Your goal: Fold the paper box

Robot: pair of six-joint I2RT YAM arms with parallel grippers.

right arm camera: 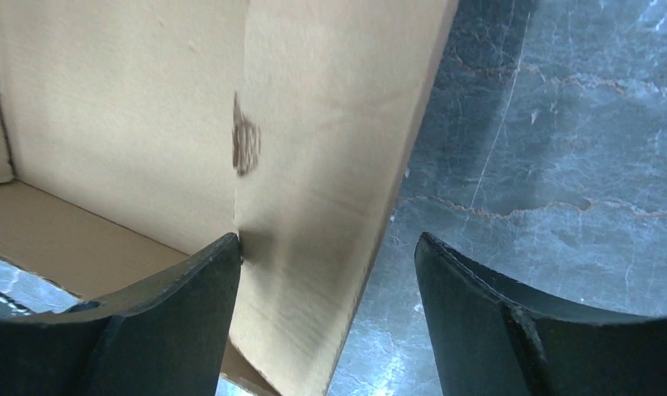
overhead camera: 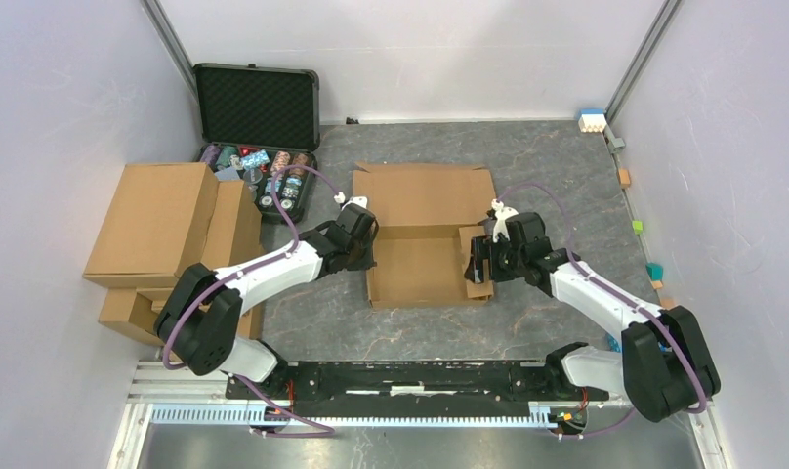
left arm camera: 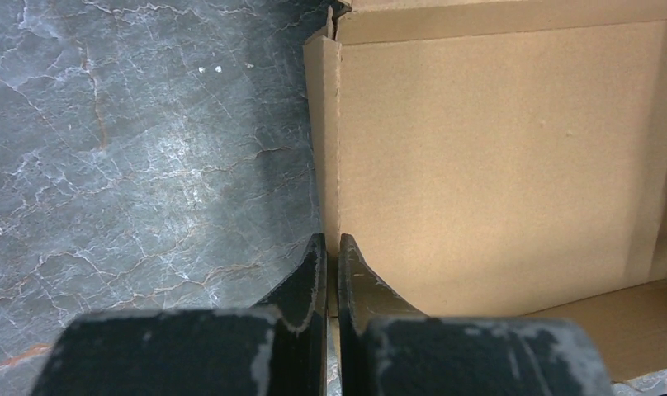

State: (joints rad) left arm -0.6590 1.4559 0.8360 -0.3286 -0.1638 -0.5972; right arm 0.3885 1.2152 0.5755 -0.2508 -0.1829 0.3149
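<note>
Pincers are both standing at the paper box [overhead camera: 425,200], which is lying in the middle of the table [overhead camera: 557,166]. My left pincer [left arm camera: 330,241] is squeezing its left wall, closed tight. My right pincer [right arm camera: 328,243] is gaping wide around the right flap, gripping nothing.

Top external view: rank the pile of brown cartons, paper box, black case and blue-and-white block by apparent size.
1. pile of brown cartons
2. paper box and open black case: too alike to rank
3. blue-and-white block, by far the smallest
</note>
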